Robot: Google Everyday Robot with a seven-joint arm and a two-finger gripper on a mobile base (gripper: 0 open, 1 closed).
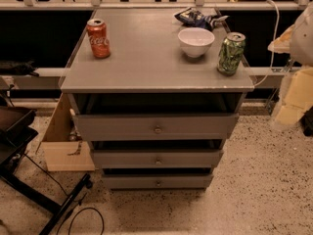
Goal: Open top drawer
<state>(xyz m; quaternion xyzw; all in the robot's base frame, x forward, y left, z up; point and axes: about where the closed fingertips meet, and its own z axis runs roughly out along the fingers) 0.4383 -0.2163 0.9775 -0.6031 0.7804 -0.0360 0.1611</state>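
The top drawer (122,127) is the widest grey front of three, just under the cabinet's grey top (146,62). Its small round metal knob (157,129) sits at the middle of the front. A dark gap shows between the drawer front and the top above it. The front stands out slightly further than the two narrower fronts below. My gripper (292,99) is a pale blurred shape at the right edge of the view, to the right of the cabinet and apart from the drawer. It holds nothing that I can see.
On the cabinet top stand a red cola can (98,38), a white bowl (195,41), a green can (231,53) and a chip bag (198,17). Below are the middle drawer (156,158) and bottom drawer (157,181). A black stand (19,146) and cables lie at the left.
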